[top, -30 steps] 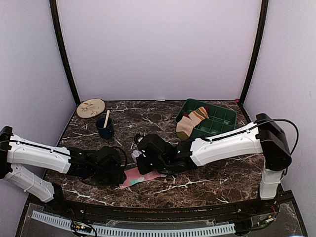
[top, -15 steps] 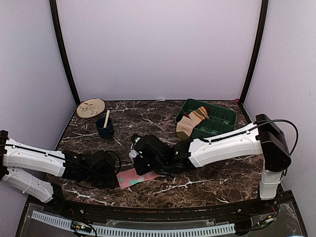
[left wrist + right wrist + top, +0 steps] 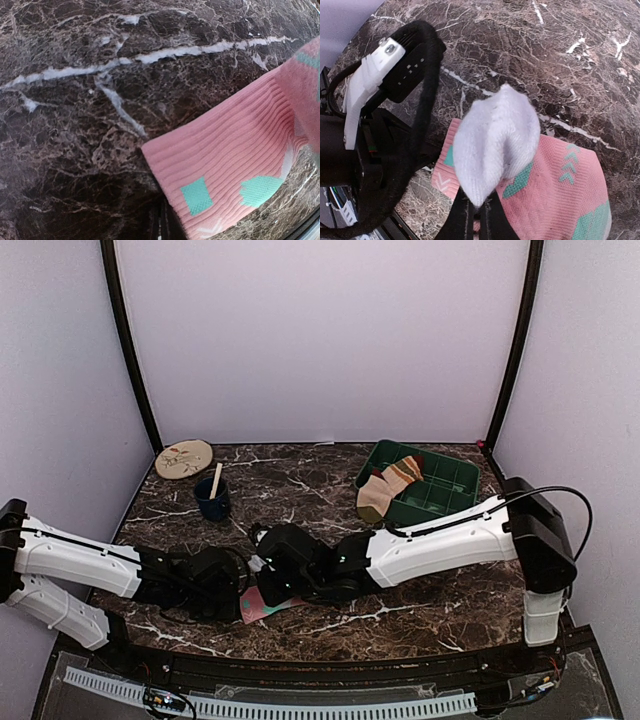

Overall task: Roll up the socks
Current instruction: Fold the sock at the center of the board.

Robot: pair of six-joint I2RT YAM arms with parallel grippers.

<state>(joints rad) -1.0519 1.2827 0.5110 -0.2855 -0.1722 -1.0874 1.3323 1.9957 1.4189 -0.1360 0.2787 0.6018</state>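
The pink sock [image 3: 258, 606] lies flat near the table's front edge, its ribbed cuff with mint patches filling the left wrist view [image 3: 235, 150]. My left gripper [image 3: 238, 592] sits at the cuff's left edge, and its jaws [image 3: 164, 222] look shut on that edge. Just right of it, my right gripper [image 3: 270, 580] [image 3: 479, 207] is shut on a pale whitish bulge of fabric [image 3: 495, 140] held over the pink sock [image 3: 560, 200]. The bulge looks like a folded-over end of that sock. The tan striped sock [image 3: 385, 490] hangs over the rim of the green tray [image 3: 445, 483].
A dark blue mug [image 3: 212, 502] with a wooden stick in it stands at the back left. Behind it lies a round beige disc [image 3: 184, 458]. The left arm's wrist and black cable [image 3: 395, 65] crowd close beside the right gripper. Purple walls enclose the table.
My left gripper has closed from wide open onto the cuff's edge. The right arm has slid left and toward the front with the pale fabric, covering more of the pink sock.
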